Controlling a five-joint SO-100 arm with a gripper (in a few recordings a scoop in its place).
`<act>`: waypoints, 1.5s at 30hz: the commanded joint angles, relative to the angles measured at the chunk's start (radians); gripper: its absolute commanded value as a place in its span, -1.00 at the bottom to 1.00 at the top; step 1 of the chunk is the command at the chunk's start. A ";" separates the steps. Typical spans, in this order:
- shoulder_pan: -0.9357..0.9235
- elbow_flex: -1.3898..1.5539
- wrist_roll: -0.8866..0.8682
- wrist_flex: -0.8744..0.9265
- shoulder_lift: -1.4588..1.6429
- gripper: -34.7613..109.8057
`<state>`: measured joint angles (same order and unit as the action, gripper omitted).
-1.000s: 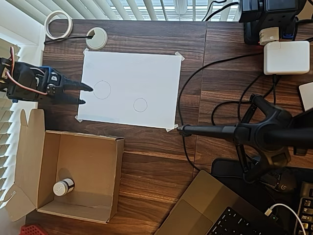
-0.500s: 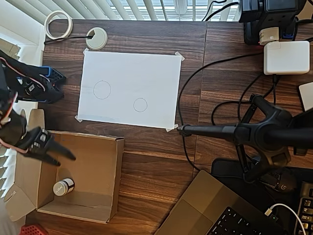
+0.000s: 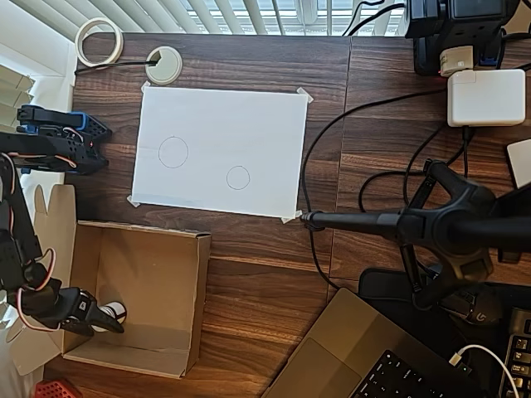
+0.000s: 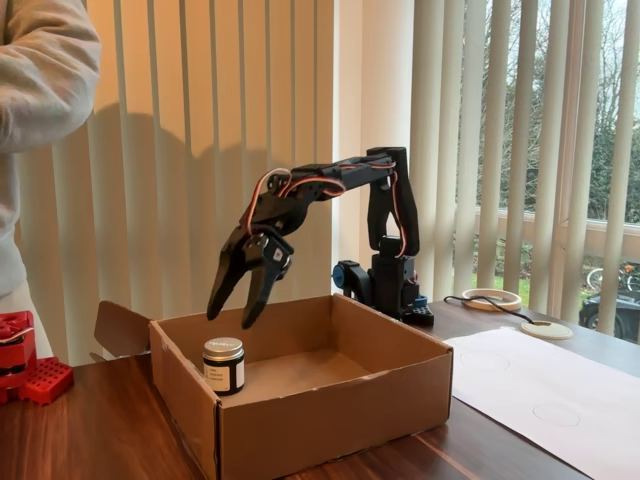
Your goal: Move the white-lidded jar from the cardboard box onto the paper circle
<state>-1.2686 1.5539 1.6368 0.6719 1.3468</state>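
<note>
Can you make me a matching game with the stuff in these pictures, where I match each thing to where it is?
Things:
1. white-lidded jar
2. paper circle
3. gripper
4. tape roll

Places:
A. drawn on the white paper sheet
B. in a far corner of the desk, near the blinds
C. standing inside the cardboard box
D. in the air above the jar, fingers open

Pairs: 1-C, 2-A, 3-D, 4-B
</note>
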 commanded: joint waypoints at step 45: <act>-0.075 -0.132 0.278 -0.015 -0.215 0.06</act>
<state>-1.3238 1.4389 1.8991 0.6381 1.0830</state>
